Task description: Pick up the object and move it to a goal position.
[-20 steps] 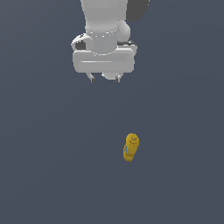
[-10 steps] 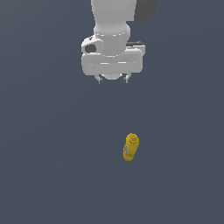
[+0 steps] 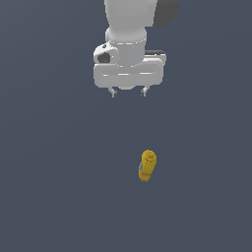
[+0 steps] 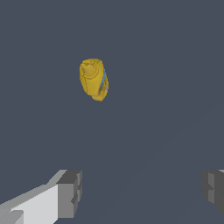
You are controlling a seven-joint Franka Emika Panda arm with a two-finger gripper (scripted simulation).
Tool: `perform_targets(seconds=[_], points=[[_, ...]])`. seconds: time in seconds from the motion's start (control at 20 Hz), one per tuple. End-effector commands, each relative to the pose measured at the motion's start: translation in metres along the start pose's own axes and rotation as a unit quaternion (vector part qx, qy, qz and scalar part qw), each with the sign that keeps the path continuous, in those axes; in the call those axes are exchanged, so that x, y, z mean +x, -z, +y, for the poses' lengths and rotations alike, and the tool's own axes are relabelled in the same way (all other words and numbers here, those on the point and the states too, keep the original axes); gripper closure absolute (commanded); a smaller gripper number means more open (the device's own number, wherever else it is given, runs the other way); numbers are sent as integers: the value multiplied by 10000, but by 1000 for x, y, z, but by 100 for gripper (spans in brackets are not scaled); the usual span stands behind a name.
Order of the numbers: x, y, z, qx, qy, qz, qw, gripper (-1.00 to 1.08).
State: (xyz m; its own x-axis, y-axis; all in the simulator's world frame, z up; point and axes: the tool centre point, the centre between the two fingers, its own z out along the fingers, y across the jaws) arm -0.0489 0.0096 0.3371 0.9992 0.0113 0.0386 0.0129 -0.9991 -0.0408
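The object, a small mustard-yellow bottle [image 3: 147, 166] with a narrower cap end and a blue-red label, stands on the dark grey floor, cap end up. My gripper [image 3: 128, 92] hangs open and empty, apart from it, higher in the exterior view and a little toward that view's left. In the wrist view the bottle [image 4: 93, 79] stands ahead of my two spread fingertips [image 4: 70, 194], outside the gap between them.
A plain dark grey floor [image 3: 59, 187] fills both views. The white arm body [image 3: 129, 54] sits above the gripper in the exterior view. Nothing else shows.
My gripper has moved toward the exterior view's right, closing part of the sideways offset to the bottle. The bottle has not moved.
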Motion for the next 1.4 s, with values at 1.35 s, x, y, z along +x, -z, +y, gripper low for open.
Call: perform_targets(seconds=[1.35], points=[[134, -114, -66, -208, -1016, -161, 9945, -92]])
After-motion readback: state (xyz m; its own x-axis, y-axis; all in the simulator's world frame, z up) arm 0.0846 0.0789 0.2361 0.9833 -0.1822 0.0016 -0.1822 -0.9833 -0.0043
